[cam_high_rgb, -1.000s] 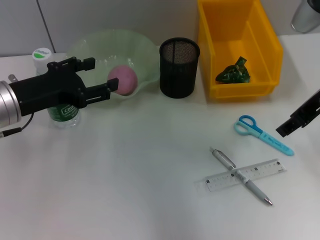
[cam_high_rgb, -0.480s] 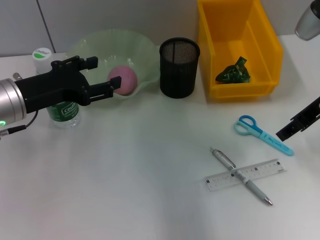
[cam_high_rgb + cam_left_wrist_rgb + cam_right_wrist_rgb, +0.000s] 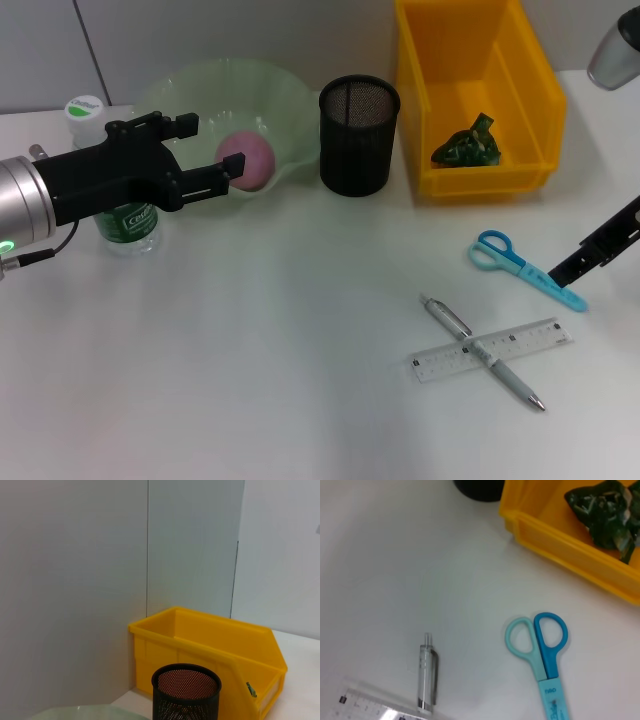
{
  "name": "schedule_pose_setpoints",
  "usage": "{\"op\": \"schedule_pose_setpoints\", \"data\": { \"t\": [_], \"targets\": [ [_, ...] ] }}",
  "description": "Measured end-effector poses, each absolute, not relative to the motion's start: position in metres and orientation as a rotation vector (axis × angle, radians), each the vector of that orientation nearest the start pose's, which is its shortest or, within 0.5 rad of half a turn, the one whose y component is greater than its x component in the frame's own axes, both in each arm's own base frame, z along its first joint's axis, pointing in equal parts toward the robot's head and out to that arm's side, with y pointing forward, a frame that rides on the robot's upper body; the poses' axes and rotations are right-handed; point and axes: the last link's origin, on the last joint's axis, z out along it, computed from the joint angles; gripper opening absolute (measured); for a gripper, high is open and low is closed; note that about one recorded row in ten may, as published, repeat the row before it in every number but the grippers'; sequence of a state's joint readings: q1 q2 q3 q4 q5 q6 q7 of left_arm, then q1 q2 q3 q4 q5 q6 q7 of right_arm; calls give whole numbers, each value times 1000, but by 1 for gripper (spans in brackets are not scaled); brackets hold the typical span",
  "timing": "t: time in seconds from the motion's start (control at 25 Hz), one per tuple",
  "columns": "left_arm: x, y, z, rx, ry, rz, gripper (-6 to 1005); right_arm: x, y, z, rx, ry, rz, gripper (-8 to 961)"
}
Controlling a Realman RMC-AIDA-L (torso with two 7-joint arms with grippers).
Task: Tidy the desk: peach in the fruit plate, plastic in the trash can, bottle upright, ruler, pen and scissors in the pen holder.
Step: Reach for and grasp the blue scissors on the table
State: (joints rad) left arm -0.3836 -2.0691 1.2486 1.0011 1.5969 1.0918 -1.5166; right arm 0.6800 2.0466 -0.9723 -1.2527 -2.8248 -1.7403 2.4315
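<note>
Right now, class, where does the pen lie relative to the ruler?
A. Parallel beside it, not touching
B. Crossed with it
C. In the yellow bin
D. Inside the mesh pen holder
B: the pen runs diagonally and crosses the clear ruler on the desk, forming an X.

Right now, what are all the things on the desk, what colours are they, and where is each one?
Peach: one, pink, in the plate.
Fruit plate: one, pale green, far left.
Bottle: one, clear with green label, upright behind the left gripper.
Pen holder: one, black mesh, beside the plate.
Trash can: one, yellow, far right.
Plastic: one, green, inside the trash can.
Scissors: one, blue, right.
Pen: one, silver, crossing the ruler.
Ruler: one, clear, near right.
Left gripper: black, open, by the plate.
Right gripper: black, over the scissors' tip.
</note>
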Motion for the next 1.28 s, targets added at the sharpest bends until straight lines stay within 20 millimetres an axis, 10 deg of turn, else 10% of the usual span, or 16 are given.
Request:
{"op": "schedule_pose_setpoints", "data": {
  "t": [1.28],
  "targets": [
    [-210,369,-3,-2527,-437,-625,802,239,384,54,-2426,1093,-741,640]
  ]
}}
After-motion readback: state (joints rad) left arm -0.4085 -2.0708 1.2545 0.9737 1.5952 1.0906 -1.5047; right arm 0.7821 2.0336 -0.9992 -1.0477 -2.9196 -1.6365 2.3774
